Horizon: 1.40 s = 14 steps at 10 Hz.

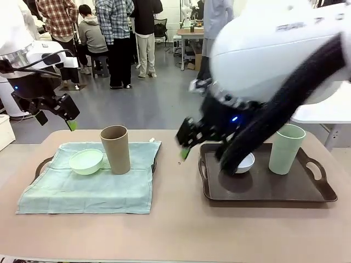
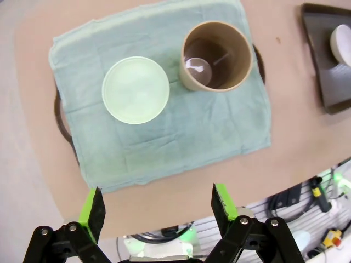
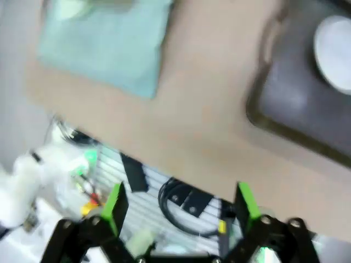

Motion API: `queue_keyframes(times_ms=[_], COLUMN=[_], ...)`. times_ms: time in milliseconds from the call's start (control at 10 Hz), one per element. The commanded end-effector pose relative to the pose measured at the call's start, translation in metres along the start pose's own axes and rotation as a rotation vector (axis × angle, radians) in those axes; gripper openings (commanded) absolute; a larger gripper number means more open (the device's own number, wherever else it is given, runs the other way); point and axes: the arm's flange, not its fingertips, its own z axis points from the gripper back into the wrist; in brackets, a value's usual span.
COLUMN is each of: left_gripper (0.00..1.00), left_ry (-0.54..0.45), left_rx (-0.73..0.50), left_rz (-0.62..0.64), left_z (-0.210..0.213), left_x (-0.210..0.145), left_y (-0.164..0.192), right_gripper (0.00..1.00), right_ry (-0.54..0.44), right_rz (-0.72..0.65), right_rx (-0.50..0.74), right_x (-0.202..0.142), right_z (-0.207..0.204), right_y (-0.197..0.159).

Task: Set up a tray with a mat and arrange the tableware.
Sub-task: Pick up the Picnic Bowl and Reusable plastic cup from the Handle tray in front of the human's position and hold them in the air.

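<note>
Front view. Left arm in from the upper left, wrist bent downward. Left gripper [image 1: 56, 120] up in the air above the table's [image 1: 175, 224] near left part, spread wide, empty, touching nothing. Right arm large and close from the upper right, reaching toward the middle. Right gripper [image 1: 185, 143] blurred, high over the bare table between the mat [image 1: 88, 186] and the dark tray [image 1: 263, 192], gaping and holding nothing. On the mat, spread over a tray [image 1: 43, 164] at left: light green bowl [image 1: 86, 161], with tan-brown cup [image 1: 115, 149] upright just beside it. On the dark tray at right: pale green cup [image 1: 286, 148] upright, whitish-blue bowl [image 1: 245, 163] half hidden behind the arm's black cable sleeve.

Left wrist view. Looking straight down from high above. Fingers [image 2: 224, 200] far apart, nothing between them. Below: mat [image 2: 164, 137] with light green bowl [image 2: 135, 89] and tan-brown cup [image 2: 215, 55] side by side, apart; tray [image 2: 59, 118] handle peeking out at the mat's edge. Dark tray [image 2: 323, 71] with whitish-blue bowl [image 2: 343, 44] at the upper right corner.

Right wrist view. Blurred. Fingers [image 3: 247, 200] wide apart, empty, above the table's [image 3: 208, 120] edge. Mat [image 3: 104, 44] at upper left, dark tray [image 3: 301, 104] with whitish-blue bowl [image 3: 335, 52] at upper right.
</note>
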Motion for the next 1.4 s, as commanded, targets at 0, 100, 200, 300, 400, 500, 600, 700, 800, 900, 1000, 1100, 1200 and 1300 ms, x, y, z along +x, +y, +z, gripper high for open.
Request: queue_keyframes(times_ms=[0, 100, 200, 300, 400, 500, 600, 700, 800, 900, 1000, 1100, 1200, 1300], left_gripper=[1.00, 1.00, 1.00, 1.00, 1.00, 1.00, 1.00, 1.00, 1.00, 1.00, 1.00, 1.00, 1.00, 1.00], left_ry=[0.050, 0.096, 0.154, 0.046, 0.046, 0.096, 0.050, 0.020, 0.003, -0.008, -0.001, -0.019, -0.019, -0.033], left_rx=[-0.086, -0.163, -0.130, -0.084, -0.084, -0.117, -0.313, -0.538, -0.694, -0.760, -0.776, -0.614, -0.614, -0.715], left_rz=[0.090, 0.085, 0.119, 0.043, 0.043, 0.064, 0.099, 0.136, 0.167, 0.223, 0.233, 0.197, 0.197, 0.237], left_z=[0.008, 0.010, 0.020, 0.007, 0.007, 0.011, 0.013, 0.003, -0.007, -0.019, -0.024, -0.004, -0.004, -0.023], left_x=[0.005, 0.002, 0.000, 0.000, 0.000, -0.002, 0.006, 0.005, 0.007, 0.010, 0.017, 0.003, 0.003, 0.005], left_y=[-0.014, -0.016, -0.018, -0.012, -0.012, -0.016, 0.005, 0.039, 0.069, 0.093, 0.106, 0.078, 0.078, 0.110], right_gripper=[1.00, 1.00, 1.00, 1.00, 1.00, 1.00, 1.00, 1.00, 1.00, 1.00, 1.00, 1.00, 1.00, 1.00], right_ry=[-0.163, -0.192, -0.095, -0.095, -0.095, -0.156, -0.189, -0.210, -0.239, -0.288, -0.297, -0.277, -0.277, -0.322], right_rz=[-0.244, -0.272, -0.118, -0.118, -0.118, -0.181, -0.188, -0.207, -0.231, -0.240, -0.374, -0.236, -0.236, -0.278], right_rx=[-0.141, -0.179, -0.036, -0.036, -0.036, -0.080, 0.296, 0.715, 0.929, 1.071, 1.022, 0.528, 0.528, 0.710], right_x=[-0.035, -0.055, -0.007, -0.007, -0.007, -0.031, -0.022, -0.024, -0.033, -0.041, -0.042, -0.031, -0.031, -0.038], right_z=[0.057, 0.084, 0.034, 0.034, 0.034, 0.065, 0.073, 0.079, 0.076, 0.074, 0.064, 0.085, 0.085, 0.089], right_y=[-0.057, -0.076, -0.031, -0.031, -0.031, -0.054, -0.095, -0.159, -0.207, -0.240, -0.263, -0.208, -0.208, -0.263])
